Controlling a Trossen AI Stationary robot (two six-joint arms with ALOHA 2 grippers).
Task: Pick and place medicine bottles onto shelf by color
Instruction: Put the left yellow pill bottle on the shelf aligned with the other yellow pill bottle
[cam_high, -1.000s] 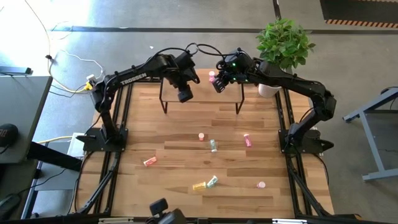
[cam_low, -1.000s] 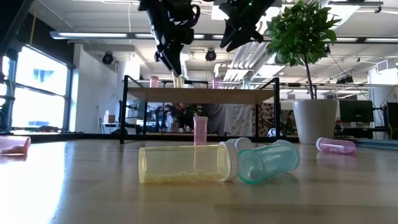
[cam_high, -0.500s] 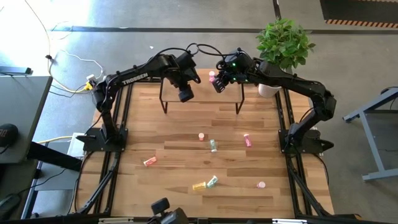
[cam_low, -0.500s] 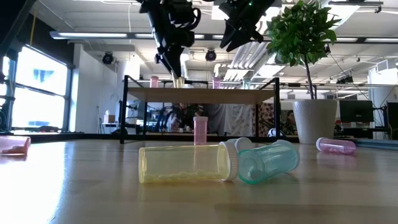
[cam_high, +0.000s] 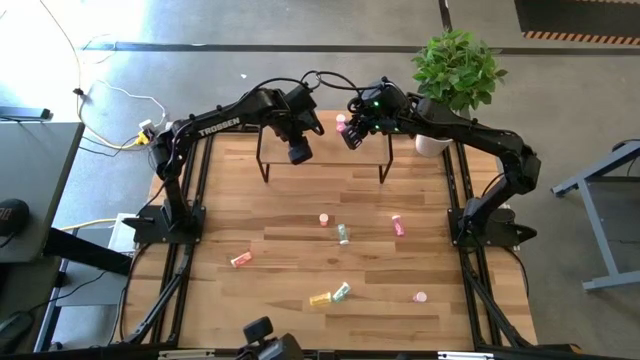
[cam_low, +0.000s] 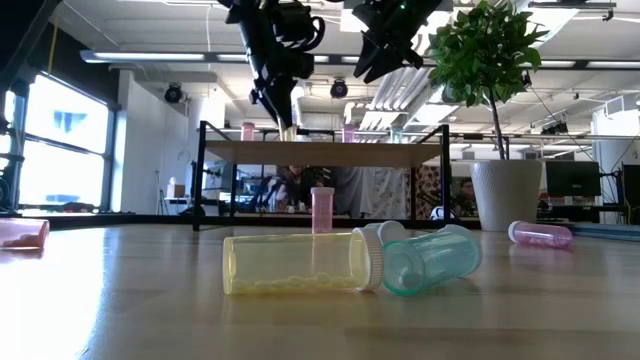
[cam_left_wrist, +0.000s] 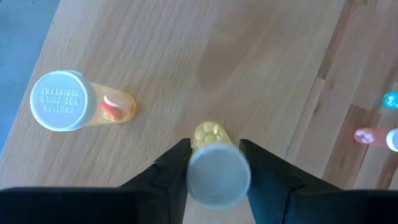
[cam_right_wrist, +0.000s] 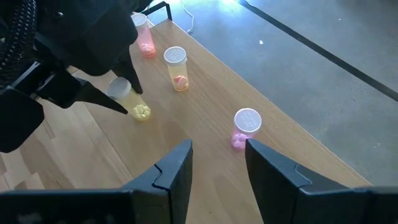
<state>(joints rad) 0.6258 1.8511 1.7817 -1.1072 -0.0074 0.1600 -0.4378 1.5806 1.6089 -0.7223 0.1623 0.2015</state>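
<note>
The small yellow pale-capped medicine bottle (cam_left_wrist: 212, 163) stands on the raised light-wood shelf (cam_left_wrist: 186, 62), clamped between my left fingers (cam_left_wrist: 176, 167), beside an orange bottle (cam_left_wrist: 71, 108). I should spread them straight apart, then lift clear without tipping it. My right fingers (cam_right_wrist: 178, 168) hover wide and empty near a pink bottle (cam_right_wrist: 244, 127). Whether the base sits fully flat is hidden.

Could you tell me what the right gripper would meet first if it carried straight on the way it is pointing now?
Probably the bare shelf top. The right gripper is open and empty, angled down at the board; the pink bottle stands slightly off that line, though depth is hard to judge.
</note>
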